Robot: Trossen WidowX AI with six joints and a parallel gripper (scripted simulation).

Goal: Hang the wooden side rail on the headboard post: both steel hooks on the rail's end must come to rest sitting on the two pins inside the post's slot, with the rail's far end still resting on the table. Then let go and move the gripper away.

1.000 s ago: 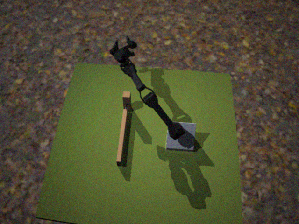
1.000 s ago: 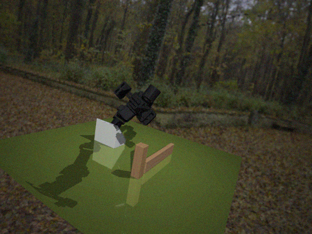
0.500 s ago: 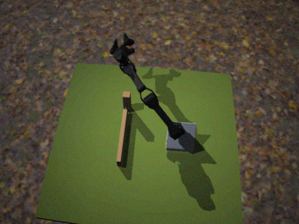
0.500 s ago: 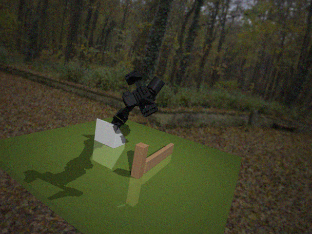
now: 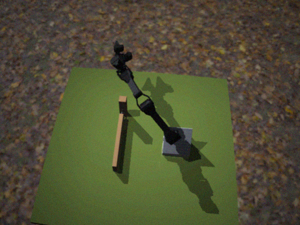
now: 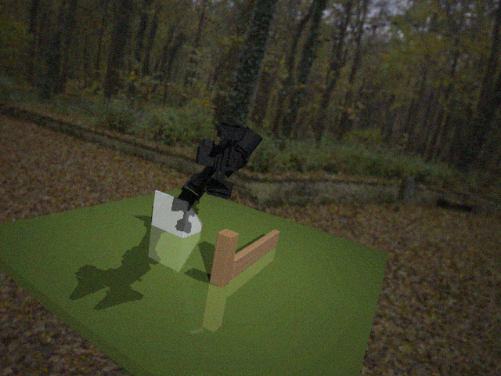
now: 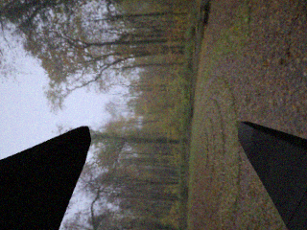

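Note:
The wooden side rail (image 5: 117, 142) (image 6: 257, 251) lies low along the table, its near end close beside the headboard post (image 5: 123, 104) (image 6: 223, 258). The post stands upright. A narrow gap with a small metallic glint shows between rail end and post in the top view. The hooks, slot and pins cannot be made out, so I cannot tell whether the hooks sit on the pins. The rail's far end appears to rest on the table. My gripper (image 5: 123, 48) (image 7: 165, 131) is open and empty, raised high and well away from both; the wrist view shows only background between its fingers.
The green table top (image 5: 79, 193) (image 6: 307, 323) carries a pale grey block (image 5: 186, 133) (image 6: 163, 208) at the arm's base. The arm reaches over the table beside the post, past the table's back edge in the top view. Forest and fallen leaves surround the table.

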